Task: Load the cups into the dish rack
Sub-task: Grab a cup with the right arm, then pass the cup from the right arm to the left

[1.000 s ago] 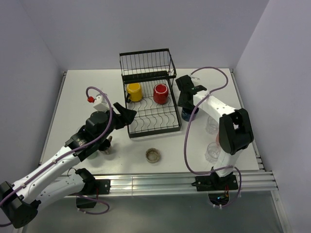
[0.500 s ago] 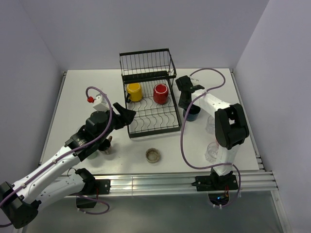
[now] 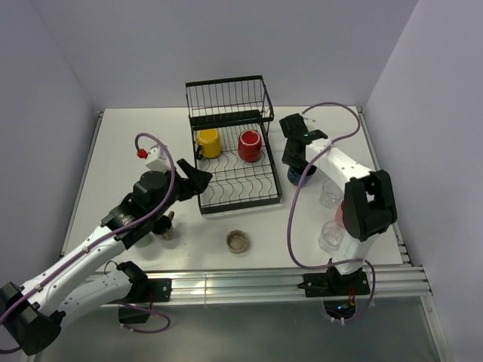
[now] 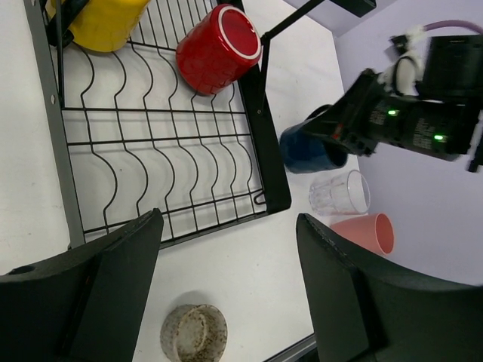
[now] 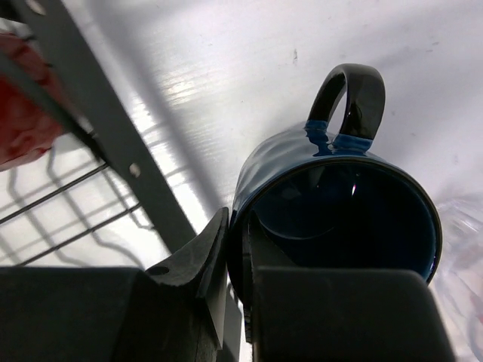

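Left gripper (image 3: 198, 179) stays spread, idle at the rack (image 4: 272, 170) near corner. Right gripper (image 5: 238, 253) pinches the navy mug (image 5: 339, 219) rim and has shifted it slightly right. It is tilted, just beside the rack, not in. Yellow mug (image 3: 208, 142) and red mug (image 3: 250, 145) already loaded.

White table (image 3: 128, 143), matte, boxed in on three sides by plain pale lilac-grey walls: back wall (image 3: 226, 45), left wall (image 3: 38, 113), right wall (image 3: 441, 113). Thin metal strips run along the table's left edge (image 3: 84, 170) and right edge. Slotted aluminium rail (image 3: 249, 283) spans the near edge. Below it a grey surface (image 3: 249, 339), probably the floor, hard to tell from this angle. Light is even and diffuse, shadows soft; some glare on the tabletop in the right wrist view.
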Robot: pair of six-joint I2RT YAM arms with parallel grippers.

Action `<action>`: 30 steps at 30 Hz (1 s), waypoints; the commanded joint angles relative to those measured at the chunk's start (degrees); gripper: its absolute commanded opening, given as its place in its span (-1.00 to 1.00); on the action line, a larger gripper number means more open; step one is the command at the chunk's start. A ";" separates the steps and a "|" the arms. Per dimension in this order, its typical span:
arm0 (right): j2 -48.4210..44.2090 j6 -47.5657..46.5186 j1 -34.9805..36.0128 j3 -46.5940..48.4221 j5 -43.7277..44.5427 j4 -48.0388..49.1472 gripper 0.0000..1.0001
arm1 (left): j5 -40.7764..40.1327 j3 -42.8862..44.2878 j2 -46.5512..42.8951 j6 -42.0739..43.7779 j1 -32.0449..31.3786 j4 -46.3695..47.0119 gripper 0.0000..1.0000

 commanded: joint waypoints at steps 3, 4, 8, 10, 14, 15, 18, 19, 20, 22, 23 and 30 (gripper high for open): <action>-14.19 -0.24 -0.35 0.60 2.54 -2.06 -1.00 | 6.64 2.12 -0.41 2.21 2.30 2.51 0.65; -15.52 -0.24 -0.43 0.51 2.10 -2.33 -1.00 | 7.79 1.95 -0.67 2.21 2.65 2.94 0.68; -23.60 -0.50 -0.52 -0.02 -0.97 -2.86 -1.00 | 14.82 2.30 -0.50 2.47 5.63 5.84 0.98; -25.98 -0.68 -0.26 -0.28 -3.95 -2.86 -1.00 | 18.68 2.47 -0.50 2.73 6.52 6.81 0.98; -31.87 -0.76 0.44 -1.86 -13.69 -0.58 -1.00 | 25.46 3.52 0.20 2.82 9.06 8.93 0.99; -34.23 -0.59 0.70 -2.74 -16.85 2.30 -1.00 | 26.95 3.62 0.55 2.82 9.51 9.53 0.99; -37.23 0.99 1.67 -4.76 -30.83 8.18 -1.00 | 34.51 3.62 2.05 2.65 10.74 15.42 0.98; -37.77 1.52 2.11 -5.37 -35.12 9.43 -1.00 | 36.87 3.62 3.44 2.65 11.09 18.39 0.99; -38.73 2.65 3.42 -5.56 -37.25 12.49 -1.00 | 40.64 3.79 4.15 2.39 11.44 19.81 0.98; -39.62 3.89 4.74 -6.43 -40.78 15.58 -1.00 | 42.87 3.97 6.17 1.86 11.44 22.10 0.98; -40.05 4.50 5.45 -6.61 -43.40 16.81 -1.00 | 43.83 3.97 6.70 1.68 11.53 24.46 0.99; -42.34 10.30 7.91 -9.24 -51.06 27.28 -1.00 | 47.79 4.06 10.49 0.10 11.53 30.44 0.98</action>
